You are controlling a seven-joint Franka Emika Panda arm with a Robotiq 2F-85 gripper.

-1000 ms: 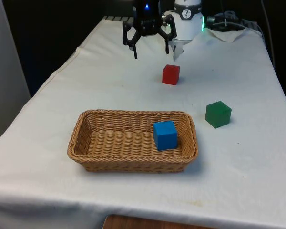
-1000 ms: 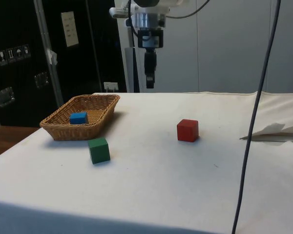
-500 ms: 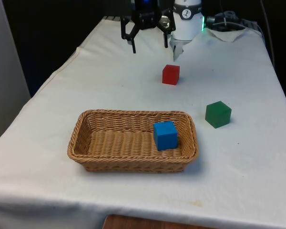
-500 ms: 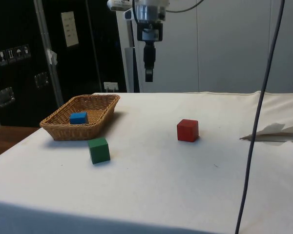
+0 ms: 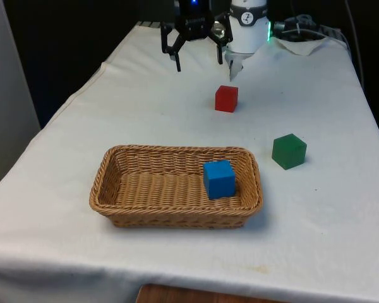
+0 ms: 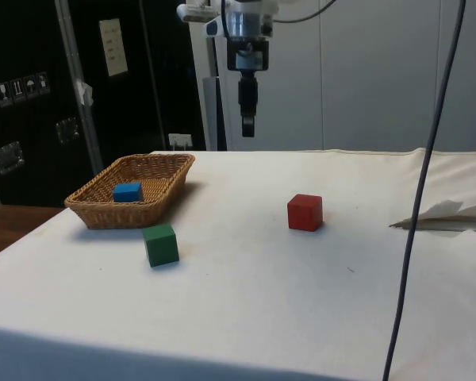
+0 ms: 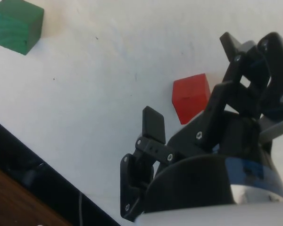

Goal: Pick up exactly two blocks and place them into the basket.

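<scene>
One blue block [image 5: 218,178] sits in the basket [image 5: 123,187], whose long axis runs across the front view. The claw [image 5: 198,61] hangs spread and empty above the desk [image 5: 145,107], beyond the red block [image 5: 226,98]; the green block [image 5: 288,151] lies apart.

White-shelled arm [image 5: 247,28] with rounded segments. Carries a black two-finger gripper [image 5: 198,55] of angular linked bars pinned by small silver screws. Flat, squared-off fingertips [image 7: 153,123].

In the wrist view the green block [image 7: 15,24] is cut off by the picture's edge, and one corner of the red block [image 7: 190,96] is hidden behind a gripper finger [image 7: 236,89]. In the side view the basket [image 6: 135,208] wall hides the lower part of the blue block [image 6: 128,191]. In the front view the desk [image 5: 341,208] runs out of the picture on both sides.
</scene>
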